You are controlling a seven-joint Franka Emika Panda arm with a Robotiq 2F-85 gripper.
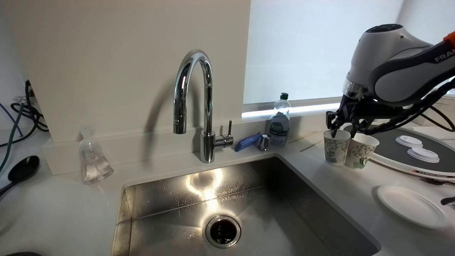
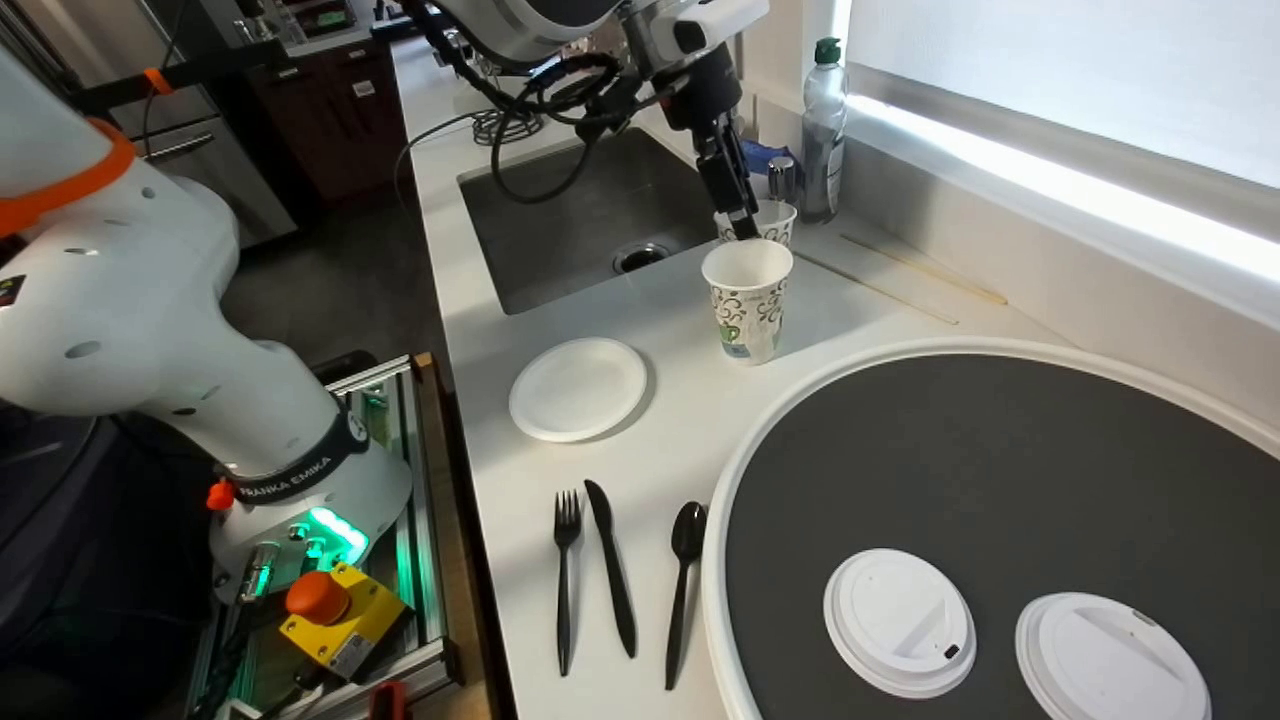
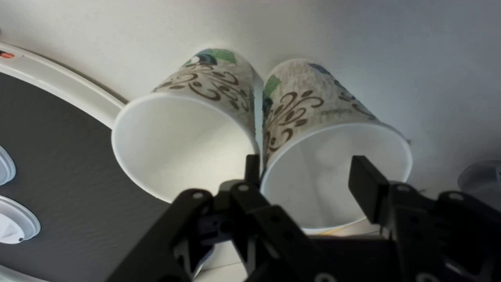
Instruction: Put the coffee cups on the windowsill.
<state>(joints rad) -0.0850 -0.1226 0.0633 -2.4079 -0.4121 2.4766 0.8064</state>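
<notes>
Coffee cups (image 2: pixel 752 315) stand on the counter (image 2: pixel 690 420); arm (image 2: pixel 230 370) reads "FRANKA EMIKA".

in an exterior view: two cups (image 2: pixel 750 315) at 2 o'clock, two lids (image 2: pixel 893 615) at 4 o'clock; one each: plate (image 2: pixel 578 390), fork (image 2: pixel 564 580), knife (image 2: pixel 613 568), spoon (image 2: pixel 683 585).

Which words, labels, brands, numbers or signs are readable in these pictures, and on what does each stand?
"FRANKA EMIKA": black band on the robot arm.
"FRA", cut off by the picture's edge: same arm's dark link.
Too small or blurred: bottle label, round board's rim print, yellow box's label, drawer label, arm sticker, coffee cup print.
</notes>
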